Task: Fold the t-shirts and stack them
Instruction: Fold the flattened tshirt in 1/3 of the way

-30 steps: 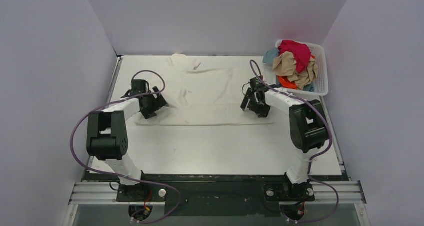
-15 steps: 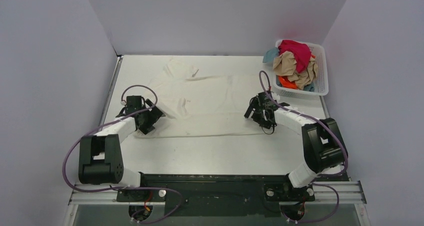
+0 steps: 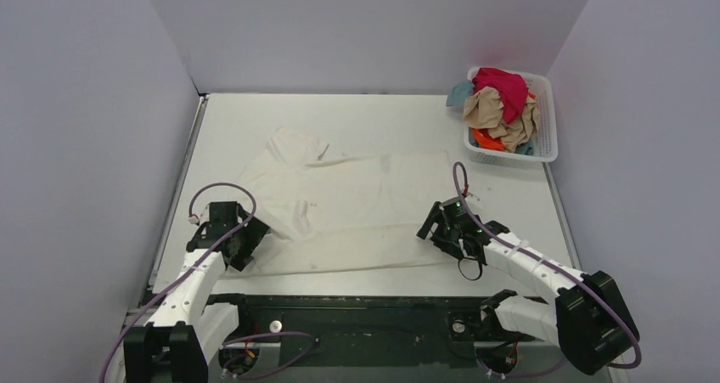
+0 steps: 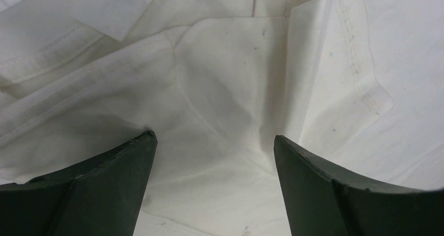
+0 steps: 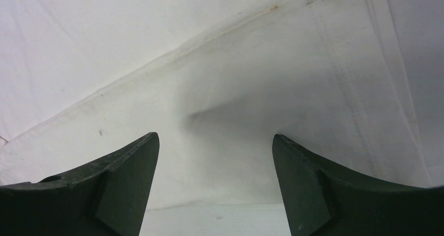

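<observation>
Your left gripper (image 3: 244, 240) stands with its jaws spread wide over the near left part of the large cream-white cloth t-shirt (image 3: 357, 213) and has nothing pinched. The right gripper (image 3: 435, 228) is open a little less wide at the near right hem, also with nothing in it.

The shirt lies spread across the white table (image 3: 374, 115), close to the near edge. Judge it light, limp and quick to wrinkle or slide. Take it at a stitched hem or corner and pinch every layer.

Only the top view shows the whole outline, and the heap of magenta, tan and orange shirts (image 3: 501, 103) in the white slatted plastic basket (image 3: 550, 124). Only the left wrist view shows creased, overlapping folds between the fingers (image 4: 104, 183). The right wrist view shows a flat stitched hem.
</observation>
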### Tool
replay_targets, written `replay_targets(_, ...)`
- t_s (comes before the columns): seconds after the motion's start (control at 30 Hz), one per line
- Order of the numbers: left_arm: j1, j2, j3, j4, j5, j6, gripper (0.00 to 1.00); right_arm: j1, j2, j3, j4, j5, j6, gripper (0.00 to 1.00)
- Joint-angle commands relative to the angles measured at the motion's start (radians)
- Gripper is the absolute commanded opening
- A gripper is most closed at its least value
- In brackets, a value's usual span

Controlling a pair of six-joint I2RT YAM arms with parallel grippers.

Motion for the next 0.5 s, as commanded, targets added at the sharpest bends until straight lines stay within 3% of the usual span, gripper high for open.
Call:
replay_targets(0.0, -0.004, -0.001, -0.011, -0.137, -0.082, -0.036, 0.95, 0.042, -0.048, -0.077, -0.229, 0.033, 0.094, 0.75)
replay_targets(0.33, -0.005, -0.02, 0.043, -0.216, -0.138, -0.061, 0.95, 0.117, -0.253, -0.12, -0.365, 0.049, 0.167, 0.75)
replay_targets(0.47, -0.006, -0.077, 0.139, -0.24, -0.136, -0.05, 0.95, 0.114, -0.293, -0.012, -0.41, 0.135, 0.089, 0.81)
